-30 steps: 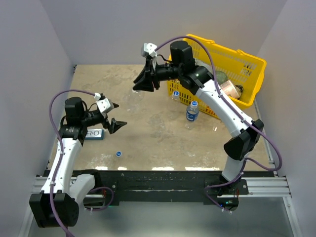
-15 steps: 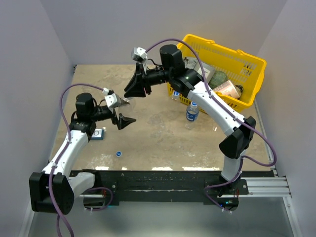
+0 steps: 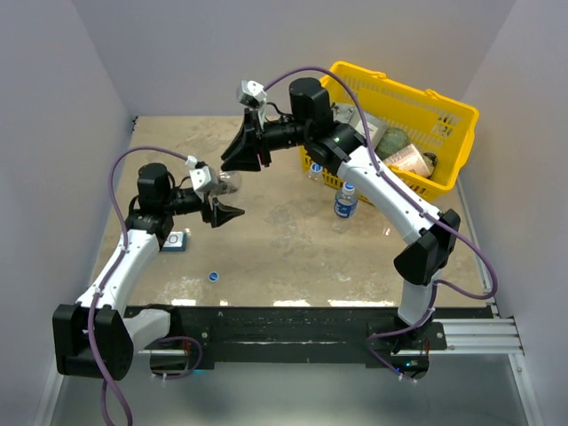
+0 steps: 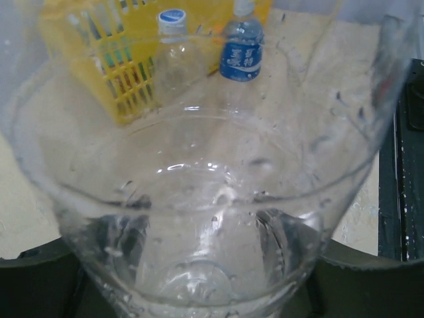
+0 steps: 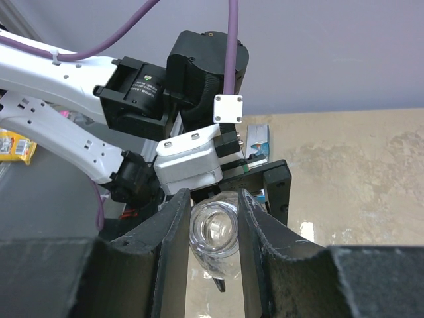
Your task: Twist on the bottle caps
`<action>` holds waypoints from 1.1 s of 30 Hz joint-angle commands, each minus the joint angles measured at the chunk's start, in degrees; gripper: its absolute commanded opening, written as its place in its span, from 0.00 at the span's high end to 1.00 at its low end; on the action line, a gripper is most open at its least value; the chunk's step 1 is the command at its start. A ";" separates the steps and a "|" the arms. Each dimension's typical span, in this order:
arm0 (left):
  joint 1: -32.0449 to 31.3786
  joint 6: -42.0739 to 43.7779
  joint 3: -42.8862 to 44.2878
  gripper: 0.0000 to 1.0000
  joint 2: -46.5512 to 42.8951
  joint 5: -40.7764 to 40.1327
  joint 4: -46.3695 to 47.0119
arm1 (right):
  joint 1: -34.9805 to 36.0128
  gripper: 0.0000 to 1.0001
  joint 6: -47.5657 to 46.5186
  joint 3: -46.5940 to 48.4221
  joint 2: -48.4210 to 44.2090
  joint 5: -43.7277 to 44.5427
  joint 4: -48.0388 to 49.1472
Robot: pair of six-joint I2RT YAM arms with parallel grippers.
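A clear unlabelled bottle (image 3: 229, 184) hangs in the air between both arms. My right gripper (image 3: 245, 162) is shut on its open neck (image 5: 213, 228), which has no cap on it. My left gripper (image 3: 220, 201) is closing round the bottle's base (image 4: 199, 278), and the bottle fills the left wrist view. One loose blue cap (image 3: 213, 276) lies on the table near the front. A labelled bottle (image 3: 345, 200) and a second unlabelled bottle (image 3: 315, 176) with a blue cap (image 4: 172, 16) stand beside the basket.
A yellow basket (image 3: 444, 120) with cans and jars stands at the back right. A blue-and-white packet (image 3: 175, 240) lies under the left arm. Grey walls close in the left, right and back of the table.
The right arm swung left with the bottle, then slowed. The left arm reached across to the bottle's base and its jaws went from wide open to closing round it.
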 commanded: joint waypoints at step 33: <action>6.17 -27.88 18.19 1.00 -10.11 -59.44 11.47 | 21.74 0.41 -55.23 -8.14 12.82 32.94 -25.30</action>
